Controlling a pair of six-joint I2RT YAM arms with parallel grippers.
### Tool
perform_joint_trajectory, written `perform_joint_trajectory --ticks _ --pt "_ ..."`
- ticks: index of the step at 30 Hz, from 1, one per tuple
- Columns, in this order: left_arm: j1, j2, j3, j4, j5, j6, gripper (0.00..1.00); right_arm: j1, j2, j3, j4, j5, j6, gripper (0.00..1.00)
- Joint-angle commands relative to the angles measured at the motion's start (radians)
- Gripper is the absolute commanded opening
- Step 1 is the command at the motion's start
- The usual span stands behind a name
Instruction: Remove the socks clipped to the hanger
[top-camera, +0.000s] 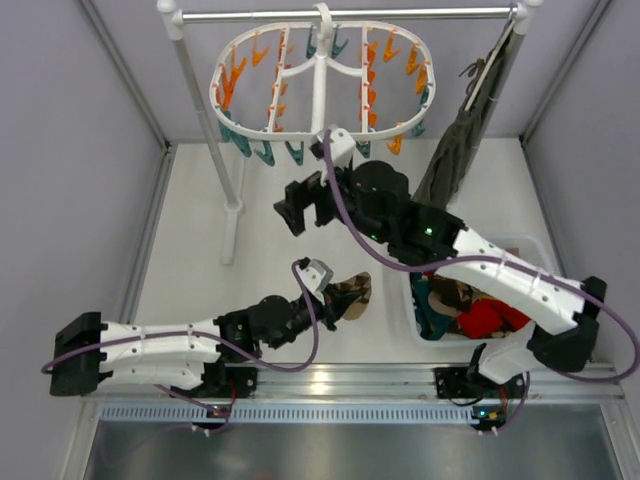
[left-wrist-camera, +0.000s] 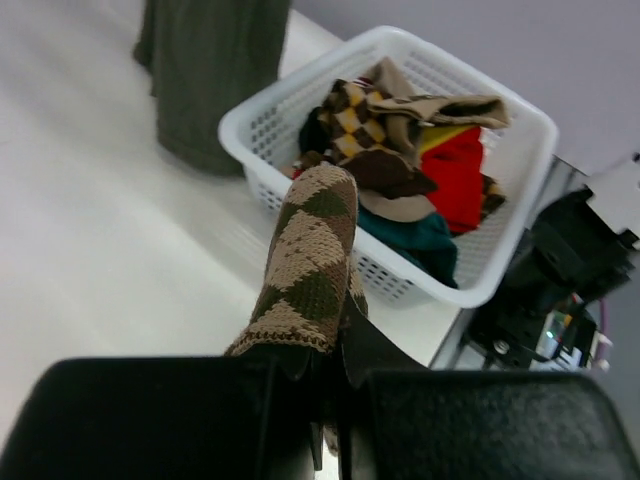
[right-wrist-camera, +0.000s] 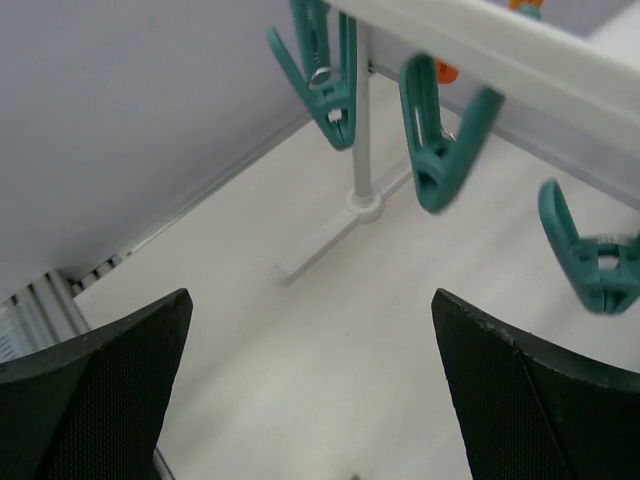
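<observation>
Left gripper (left-wrist-camera: 330, 372) clamped brown-tan argyle knit sock (left-wrist-camera: 310, 250), white plastic basket (left-wrist-camera: 500, 275) ahead, presumably drop target; right gripper (right-wrist-camera: 315, 375) gaped empty below white plastic hanger (right-wrist-camera: 500, 50)

White-shelled arms (top-camera: 150, 350) with black joints (top-camera: 275, 320), purple cables (top-camera: 333, 185).
</observation>
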Motion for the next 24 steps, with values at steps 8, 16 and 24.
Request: perform_joint_trajectory --ticks 8,16,24 --pt "-0.049 0.025 0.109 0.047 0.374 0.090 0.00 0.004 -0.559 -0.329 -0.143 -0.172 -0.024 0.99" --pt "-0.055 0.302 0.406 0.005 0.323 0.084 0.00 0.002 -0.882 -0.381 -0.267 0.081 -0.003 0.99" --pt "0.014 0.664 0.787 -0.081 0.473 0.057 0.00 0.004 -1.011 -0.360 -0.307 0.286 0.042 0.99"
